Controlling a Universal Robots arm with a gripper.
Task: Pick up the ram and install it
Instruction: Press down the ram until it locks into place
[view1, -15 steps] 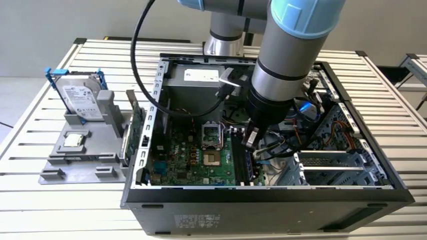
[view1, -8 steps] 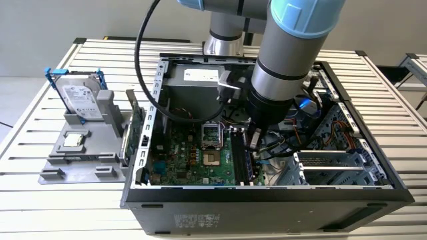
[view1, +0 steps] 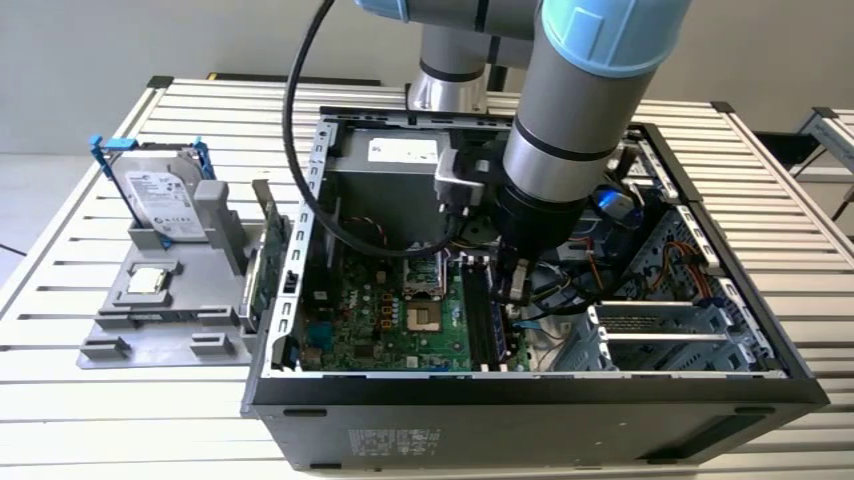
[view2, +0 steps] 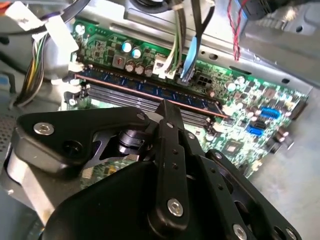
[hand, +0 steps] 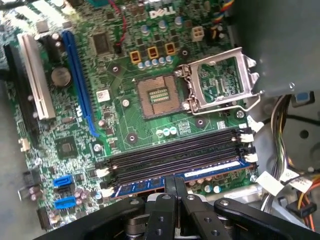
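The ram (view2: 125, 85) is a long thin stick standing edge-up in the memory slot at the motherboard's (view1: 387, 320) edge, inside the open computer case (view1: 534, 400). In the first wrist view the ram (hand: 215, 171) shows as a blue-labelled strip in the slot nearest my fingers. My gripper (view1: 514, 290) reaches down into the case from above. Its fingers are shut together, and the gripper (view2: 162, 104) rests its tips on the stick's top edge near mid-length. The gripper (hand: 175, 179) hides the middle of the stick.
Dark empty memory slots (hand: 170, 155) lie beside the ram, then the open CPU socket (hand: 157, 95). Cables (view2: 185, 50) hang close behind the slot. Outside the case, at the exterior view's left, a grey holder (view1: 160, 300) carries a hard drive (view1: 160, 195) and a green expansion card (view1: 274, 250).
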